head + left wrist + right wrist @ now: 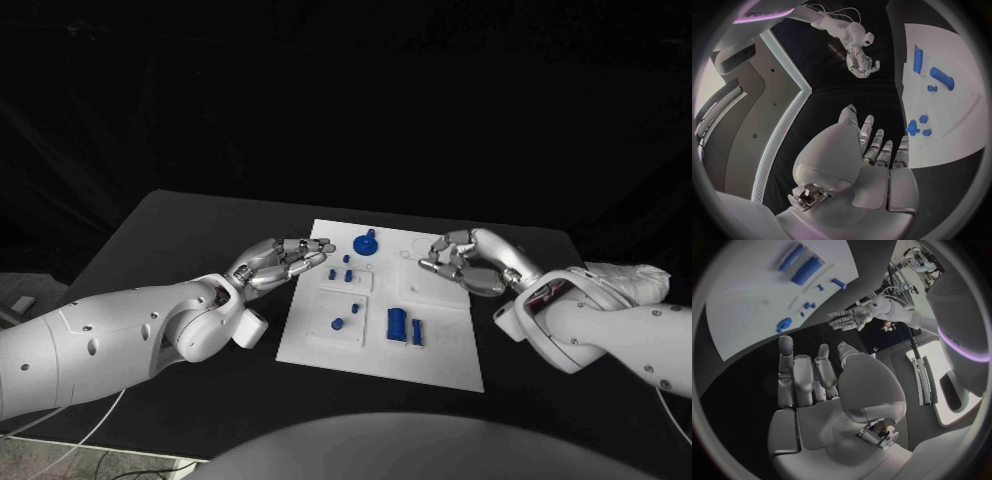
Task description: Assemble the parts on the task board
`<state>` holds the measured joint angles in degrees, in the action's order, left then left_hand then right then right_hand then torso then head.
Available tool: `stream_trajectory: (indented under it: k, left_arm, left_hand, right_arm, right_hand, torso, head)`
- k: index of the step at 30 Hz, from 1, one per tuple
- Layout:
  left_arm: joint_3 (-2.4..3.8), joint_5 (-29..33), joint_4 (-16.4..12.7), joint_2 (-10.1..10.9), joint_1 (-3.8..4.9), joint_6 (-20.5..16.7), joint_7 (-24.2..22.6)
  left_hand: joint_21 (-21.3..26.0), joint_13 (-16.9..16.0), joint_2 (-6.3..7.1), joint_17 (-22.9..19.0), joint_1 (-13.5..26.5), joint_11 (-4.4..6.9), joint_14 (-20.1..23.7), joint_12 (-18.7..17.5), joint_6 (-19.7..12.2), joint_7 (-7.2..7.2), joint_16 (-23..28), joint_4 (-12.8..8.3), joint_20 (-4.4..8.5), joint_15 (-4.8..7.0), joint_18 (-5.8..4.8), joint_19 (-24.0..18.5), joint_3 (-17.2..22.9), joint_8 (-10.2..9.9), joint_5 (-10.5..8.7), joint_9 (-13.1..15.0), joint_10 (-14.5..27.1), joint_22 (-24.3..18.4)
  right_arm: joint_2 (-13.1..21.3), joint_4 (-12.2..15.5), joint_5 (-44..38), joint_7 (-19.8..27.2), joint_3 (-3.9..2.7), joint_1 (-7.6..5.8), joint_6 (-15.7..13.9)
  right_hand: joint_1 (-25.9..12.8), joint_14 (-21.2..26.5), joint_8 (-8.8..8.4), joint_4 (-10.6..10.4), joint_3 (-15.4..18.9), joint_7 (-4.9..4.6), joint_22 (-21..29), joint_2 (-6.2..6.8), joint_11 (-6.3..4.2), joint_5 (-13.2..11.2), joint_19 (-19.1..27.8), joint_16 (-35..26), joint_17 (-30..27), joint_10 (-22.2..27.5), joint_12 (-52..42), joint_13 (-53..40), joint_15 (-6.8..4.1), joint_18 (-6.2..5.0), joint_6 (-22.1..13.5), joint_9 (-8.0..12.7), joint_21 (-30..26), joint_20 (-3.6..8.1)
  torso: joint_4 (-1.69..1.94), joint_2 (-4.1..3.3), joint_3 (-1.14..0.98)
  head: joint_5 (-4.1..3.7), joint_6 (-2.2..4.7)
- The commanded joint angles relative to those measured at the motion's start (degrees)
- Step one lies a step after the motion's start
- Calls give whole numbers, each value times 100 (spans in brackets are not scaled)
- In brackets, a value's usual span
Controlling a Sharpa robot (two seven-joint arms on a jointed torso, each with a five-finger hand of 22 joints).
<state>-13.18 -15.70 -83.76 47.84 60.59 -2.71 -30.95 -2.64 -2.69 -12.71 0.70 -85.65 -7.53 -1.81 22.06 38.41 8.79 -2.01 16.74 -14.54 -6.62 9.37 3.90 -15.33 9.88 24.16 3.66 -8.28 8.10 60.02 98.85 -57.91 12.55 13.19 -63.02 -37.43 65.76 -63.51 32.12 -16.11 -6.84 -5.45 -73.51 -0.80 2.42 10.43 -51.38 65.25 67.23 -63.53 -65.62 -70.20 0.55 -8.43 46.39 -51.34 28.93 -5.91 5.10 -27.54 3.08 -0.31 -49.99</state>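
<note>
The white task board (433, 355) lies in the middle of the black table. On it are a blue cylinder (397, 322), a thin blue bar (418, 332), a round blue part (364, 241) at the far edge, and several small blue pieces (340, 272). My left hand (281, 258) hovers palm sideways at the board's far left edge, holding nothing. My right hand (464, 260) hovers over the board's far right part, its fingers loosely bent and empty. The left wrist view shows the left hand's fingers (873, 147) apart, and beyond them the cylinder (941, 78). The right wrist view shows empty fingers (807, 380) near the round part (784, 325).
The black table (173, 240) has free surface to the left and right of the board. The two hands face each other across the board's far half, about a hand's width apart.
</note>
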Motion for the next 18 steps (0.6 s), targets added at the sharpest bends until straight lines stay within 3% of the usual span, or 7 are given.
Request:
stream_trajectory:
  k: [1, 2, 4, 6, 10, 14, 18]
  left_arm:
    - [16, -165, -192, 60, 197, -351, -307]
    - [16, -144, -262, 98, 264, -401, -317]
    - [16, -74, -389, 178, 382, -487, -346]
    - [15, -22, -470, 226, 478, -577, -406]
    - [10, 9, -548, 262, 569, -780, -559]
    - [5, 97, -569, 234, 606, -985, -700]
    - [4, 167, -564, 180, 616, -1144, -803]
  left_hand:
    - [37, 12, 17, -16, 127, 48, 69, -95, 13, -23, 53, 7, 117, 41, 102, -71, -74, -4, -113, -7, 38, -66]
    - [39, 15, 18, -21, 209, 69, 82, -128, -11, -41, 67, 9, 142, 66, 102, -77, -110, -21, -218, -10, 51, -70]
    - [38, 22, 52, -31, 412, 128, 107, -223, -235, -90, 99, 7, 138, 112, 96, -81, -211, -126, -527, -31, 85, -76]
    - [35, 23, 266, -31, 465, 177, 104, -267, -648, -135, 101, 2, 49, 119, 85, -79, -312, -305, -885, -63, 70, -78]
    - [129, 36, 1080, -53, 764, 364, 147, -495, -1305, -396, 166, -30, -16, 217, 80, -222, 266, -690, -1541, -113, 109, -341]
    - [206, 60, 1725, -70, 1410, 543, 181, -735, -1593, -552, 201, 37, 205, 370, 93, -323, 699, -770, -1978, -140, 269, -573]
    - [235, 81, 1760, -70, 1714, 824, 181, -966, -1837, -764, 201, 33, 912, 806, 114, -361, 832, -785, -2093, -157, 473, -685]
  right_arm:
    - [-27, 38, 1976, 1049, -3, -271, 632]
    - [-42, 39, 2271, 1117, -3, -376, 855]
    - [-88, 16, 2828, 1237, -3, -537, 1280]
    - [-143, -35, 3312, 1397, -3, -634, 1617]
    - [-248, -163, 3862, 1669, -2, -693, 2042]
    - [-301, -280, 4107, 1953, -1, -609, 2295]
    - [-314, -350, 4182, 2106, -1, -532, 2406]
  right_hand:
    - [-326, 1954, -640, 25, 341, -365, 416, -99, 447, 228, 837, -1831, -1203, 2180, 1981, 1196, 469, 145, -343, 624, -876, -282]
    - [-406, 2460, -957, 40, 529, -406, 731, -118, 787, 102, 1240, -2476, -1624, 2718, 2584, 1601, 781, 255, -573, 929, -1340, -467]
    - [-662, 3654, -1764, 51, 943, -2, 1619, -293, 1204, -125, 2212, -4071, -2822, 3807, 3950, 2731, 1289, 384, -1208, 1672, -2373, -836]
    - [-744, 5066, -2313, 13, 1138, 540, 3339, -374, 797, -256, 3606, -5296, -4102, 4858, 4839, 3587, 1159, 300, -1911, 2282, -2616, -1045]
    - [-698, 6311, -2857, -58, 1420, 1044, 6950, -433, 41, -373, 5115, -6469, -6474, 6079, 6013, 5627, 835, 482, -2911, 3454, -2857, -1097]
    - [-453, 6351, -3013, -63, 1961, 1312, 7351, -727, -483, -319, 5138, -6525, -6723, 6325, 6381, 6684, 577, 275, -3197, 4270, -2893, -1031]
    - [-343, 6351, -3059, -54, 2163, 1457, 7351, -858, -714, -276, 5138, -6525, -6723, 6354, 6547, 6997, 447, 182, -3600, 4658, -2893, -863]
  torso:
    - [-19, 106, 10]
    - [-22, 115, 9]
    - [-49, 130, 8]
    - [-63, 138, -2]
    - [-81, 125, -20]
    - [-85, 90, -34]
    - [-86, 68, -52]
  head:
    - [15, -1]
    - [21, -1]
    - [19, -1]
    - [4, -1]
    - [-28, -1]
    - [-84, -1]
    - [-125, -1]
